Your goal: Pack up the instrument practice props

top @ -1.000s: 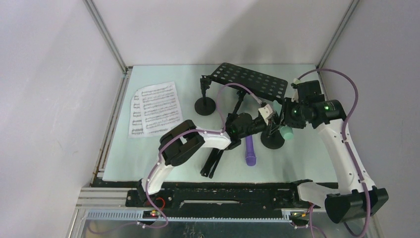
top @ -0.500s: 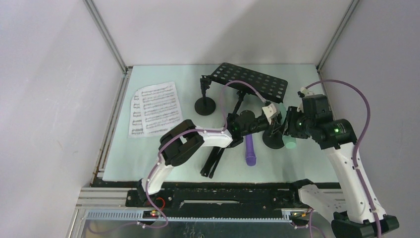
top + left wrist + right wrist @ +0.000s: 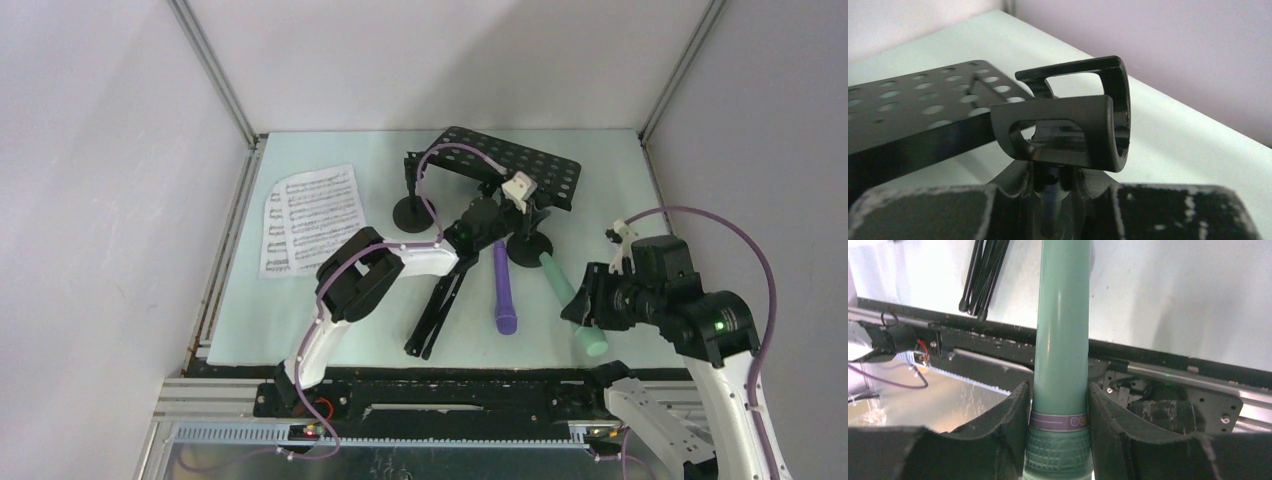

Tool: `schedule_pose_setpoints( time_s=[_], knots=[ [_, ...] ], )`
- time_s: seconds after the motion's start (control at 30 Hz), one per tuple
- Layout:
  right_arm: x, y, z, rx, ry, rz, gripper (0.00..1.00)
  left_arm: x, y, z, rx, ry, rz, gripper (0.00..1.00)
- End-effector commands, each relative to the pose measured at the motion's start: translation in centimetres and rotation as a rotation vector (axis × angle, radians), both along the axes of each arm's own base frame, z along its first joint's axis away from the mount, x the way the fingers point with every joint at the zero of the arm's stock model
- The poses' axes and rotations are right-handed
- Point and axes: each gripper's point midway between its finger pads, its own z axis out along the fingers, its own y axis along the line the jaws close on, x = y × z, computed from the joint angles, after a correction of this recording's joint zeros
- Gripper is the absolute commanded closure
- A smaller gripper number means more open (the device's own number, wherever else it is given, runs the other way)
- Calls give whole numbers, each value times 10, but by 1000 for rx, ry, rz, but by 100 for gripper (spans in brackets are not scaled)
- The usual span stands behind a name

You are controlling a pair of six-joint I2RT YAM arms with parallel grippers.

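My left gripper (image 3: 527, 213) is shut on the stem of a black round-based mic holder (image 3: 528, 247), beside the black perforated rack plate (image 3: 510, 165). In the left wrist view the holder's clip (image 3: 1073, 125) stands just above my gripper (image 3: 1055, 175). My right gripper (image 3: 583, 305) is shut on the mint-green microphone (image 3: 556, 275) and holds it above the table's near right part; it shows upright between my fingers in the right wrist view (image 3: 1060, 340). The purple microphone (image 3: 503, 290) lies on the table. The second mic holder (image 3: 413, 205) stands at the back. White sheet music (image 3: 312, 220) lies at the left.
The rack's folded tripod legs (image 3: 435, 310) lie across the table's middle, also seen in the right wrist view (image 3: 983, 275). A black rail (image 3: 450, 390) runs along the near edge. Grey walls enclose the left, back and right sides.
My right gripper has drawn the mint-green microphone away from the holder, toward the near right. My left gripper has moved the mic holder back toward the rack plate.
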Motion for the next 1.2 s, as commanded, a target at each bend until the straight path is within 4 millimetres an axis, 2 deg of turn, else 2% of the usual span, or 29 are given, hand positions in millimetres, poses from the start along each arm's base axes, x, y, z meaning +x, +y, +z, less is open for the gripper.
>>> schedule_pose_setpoints(
  time_s=[0.0,0.13,0.27,0.33,0.5,0.7,0.77,0.87,1.03,1.17],
  knots=[
    [-27,8,3,69,46,46,100,23,3,37,-88,-28,75,100],
    [-25,5,5,64,7,22,100,15,-1,37,-82,-43,16,100],
    [-17,3,10,61,-42,3,100,-2,-8,41,-80,-52,-83,90],
    [-13,2,12,57,-57,-9,100,-11,-10,42,-81,-50,-128,78],
    [-5,-1,17,47,-92,-33,100,-21,-6,42,-74,-44,-153,38],
    [-2,-7,18,26,-113,-63,100,-32,0,41,-62,-33,-172,10],
    [-1,-7,19,27,-121,-66,100,-38,4,41,-57,-29,-180,4],
    [0,-5,24,40,-136,-59,100,-50,17,54,-80,-22,-186,1],
    [1,0,38,64,-171,-28,100,-69,50,66,-99,-7,-154,0],
    [2,6,42,94,-175,-13,100,-85,82,63,-99,38,-110,0]
  ],
)
